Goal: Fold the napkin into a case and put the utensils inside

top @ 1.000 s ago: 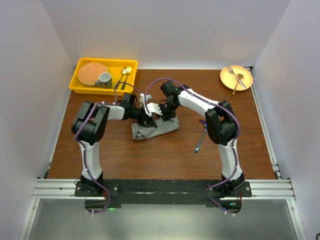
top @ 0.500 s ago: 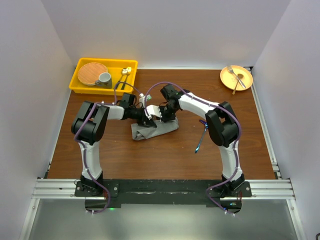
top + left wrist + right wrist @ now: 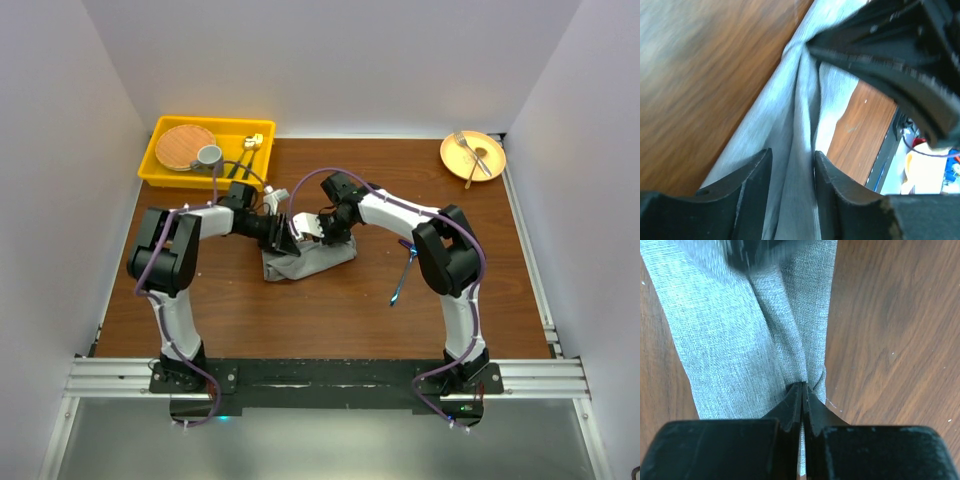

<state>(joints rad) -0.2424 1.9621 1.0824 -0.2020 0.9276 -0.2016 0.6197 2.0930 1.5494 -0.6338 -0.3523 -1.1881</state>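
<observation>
Napkin [image 3: 308, 256] folded narrow; right gripper [image 3: 801, 388] jaws clamped on it, left gripper [image 3: 791, 156] jaws half-open astride ridge; utensils [image 3: 401, 277] right of napkin, not yet in.

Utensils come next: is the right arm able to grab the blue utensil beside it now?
Probably not yet: the right pincer is shut on the napkin. The utensil itself lies uncovered near that arm.

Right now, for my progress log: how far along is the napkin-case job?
Done: the napkin lies folded into a narrow strip. In hand: the right gripper pinches one fold; the left gripper stands open around the cloth. Left: the blue utensils lie outside it.
</observation>
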